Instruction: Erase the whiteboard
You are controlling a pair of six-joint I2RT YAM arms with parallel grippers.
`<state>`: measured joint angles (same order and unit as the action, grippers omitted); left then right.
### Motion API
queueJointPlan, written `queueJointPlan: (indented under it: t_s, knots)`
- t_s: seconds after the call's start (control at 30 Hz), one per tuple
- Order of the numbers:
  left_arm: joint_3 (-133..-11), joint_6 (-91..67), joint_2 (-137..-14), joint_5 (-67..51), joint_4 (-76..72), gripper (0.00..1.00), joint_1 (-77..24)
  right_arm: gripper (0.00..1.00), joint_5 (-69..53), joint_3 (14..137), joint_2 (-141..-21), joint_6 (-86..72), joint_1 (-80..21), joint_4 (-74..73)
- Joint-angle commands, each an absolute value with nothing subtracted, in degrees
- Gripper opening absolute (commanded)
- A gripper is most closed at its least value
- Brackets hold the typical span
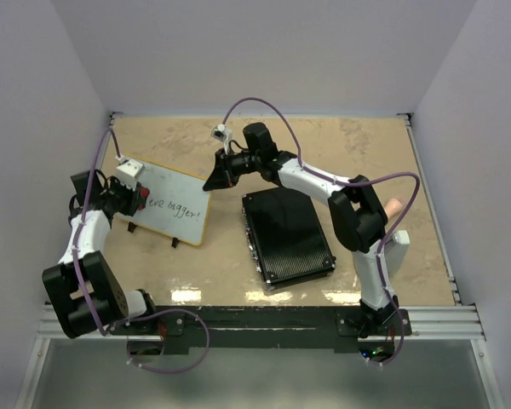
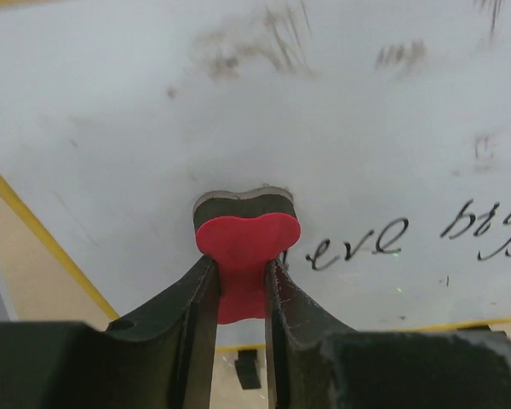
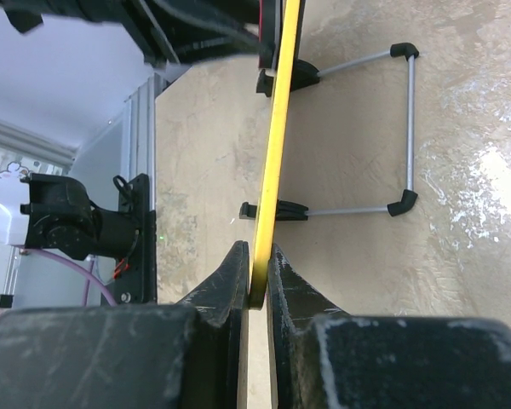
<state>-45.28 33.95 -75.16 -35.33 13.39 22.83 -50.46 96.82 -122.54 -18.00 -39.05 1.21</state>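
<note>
The whiteboard (image 1: 172, 204) stands tilted on its black feet at the left of the table, with black handwriting along its lower part and faint smudges above (image 2: 341, 153). My left gripper (image 1: 134, 199) is shut on a red eraser (image 2: 245, 247) whose felt face presses against the board, just left of the written words (image 2: 358, 243). My right gripper (image 1: 216, 181) is shut on the board's yellow-tan top edge (image 3: 268, 170), seen edge-on in the right wrist view, and holds it steady. The board's wire stand (image 3: 404, 128) shows behind it.
A black ribbed rectangular case (image 1: 287, 234) lies on the table right of the board, under my right arm. A pink-tipped object (image 1: 394, 209) sits behind the right arm's elbow. Walls enclose the table on three sides.
</note>
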Motion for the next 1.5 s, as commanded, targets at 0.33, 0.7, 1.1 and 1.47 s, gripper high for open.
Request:
queueJointPlan:
  t_s: [0.33,0.7,1.1,1.47]
  knots:
    - [-50.9,30.7,-75.3,-35.3,16.8,0.0,21.2,0.0,-52.7,97.7,-123.7,-14.5,-41.0,0.4]
    - [-50.9,33.8,-77.0,-32.3,16.6,0.0,18.0,0.0,-52.6,97.7,-123.5,-14.5,-41.0,0.3]
    - [-41.1,41.1,-72.9,-30.5,19.9,0.0,16.5,0.0,-52.7,97.4,-123.3,-14.4,-41.0,0.4]
    - [-57.7,33.2,-76.2,-33.8,21.2,0.0,15.3,0.0,-52.8,97.6,-123.9,-14.9,-41.2,0.9]
